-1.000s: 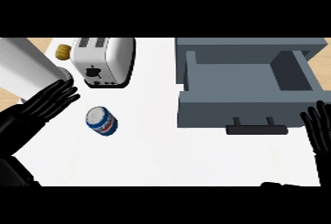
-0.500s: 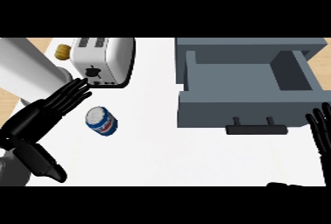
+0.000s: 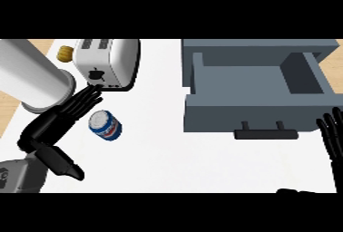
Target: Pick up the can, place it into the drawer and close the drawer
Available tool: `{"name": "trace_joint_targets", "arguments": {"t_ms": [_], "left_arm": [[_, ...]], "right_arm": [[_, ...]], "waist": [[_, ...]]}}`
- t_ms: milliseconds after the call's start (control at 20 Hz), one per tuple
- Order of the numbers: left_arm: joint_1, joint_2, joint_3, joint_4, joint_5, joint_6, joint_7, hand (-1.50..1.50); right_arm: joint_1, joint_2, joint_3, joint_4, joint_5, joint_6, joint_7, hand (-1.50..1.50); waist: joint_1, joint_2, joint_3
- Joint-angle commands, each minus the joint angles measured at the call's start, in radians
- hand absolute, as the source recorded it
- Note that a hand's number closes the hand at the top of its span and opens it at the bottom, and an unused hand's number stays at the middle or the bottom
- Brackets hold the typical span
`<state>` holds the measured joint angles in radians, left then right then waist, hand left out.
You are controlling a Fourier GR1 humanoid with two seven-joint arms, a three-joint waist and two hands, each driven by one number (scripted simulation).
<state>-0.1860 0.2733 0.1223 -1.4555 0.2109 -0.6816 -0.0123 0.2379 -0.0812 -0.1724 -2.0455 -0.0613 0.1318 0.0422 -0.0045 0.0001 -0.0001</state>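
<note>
- The left hand [image 3: 57,124], fingers straight and spread, reaches just left of the can [image 3: 105,126].
- The can lies on the white bench [image 3: 161,154], near a toaster [image 3: 104,61].
- The grey drawer [image 3: 258,90] stands open, right of the can.
- The right hand [image 3: 333,136] rests open at the right edge.

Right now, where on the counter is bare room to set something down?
Free: the white patch between the can and the open drawer, and the strip below the drawer's handle. Crowded: the upper left, where the left hand, toaster and white cylinder gather.
</note>
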Motion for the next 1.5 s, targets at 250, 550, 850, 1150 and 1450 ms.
{"name": "trace_joint_targets", "arguments": {"t_ms": [250,550,850,1150,1450], "left_arm": [[-0.033,0.008,0.025,0.186,-0.139,0.006,-0.186,-1.50],[-0.097,0.046,0.030,0.407,-0.260,0.009,-0.375,-1.50],[-0.171,0.024,0.006,0.575,-0.339,0.061,-0.469,-1.50],[-0.196,0.108,0.015,0.757,-0.381,0.018,-0.652,-1.50],[-0.257,0.085,-0.005,0.846,-0.413,0.079,-0.654,-1.50]], "right_arm": [[-0.015,-0.014,-0.054,0.075,-0.009,0.040,-0.057,-1.50],[-0.022,0.012,-0.027,-0.021,0.001,0.019,0.033,-1.50],[-0.036,0.017,-0.032,0.021,0.019,0.023,0.013,-1.50],[0.005,0.037,-0.018,-0.039,0.026,0.033,0.006,-1.50],[0.011,0.079,0.093,-0.004,0.121,-0.037,-0.033,-1.50]], "waist": [[0.000,0.000,0.000],[-0.003,0.001,0.000],[-0.003,0.001,0.000],[-0.007,0.002,-0.001],[-0.007,0.002,-0.001]]}}
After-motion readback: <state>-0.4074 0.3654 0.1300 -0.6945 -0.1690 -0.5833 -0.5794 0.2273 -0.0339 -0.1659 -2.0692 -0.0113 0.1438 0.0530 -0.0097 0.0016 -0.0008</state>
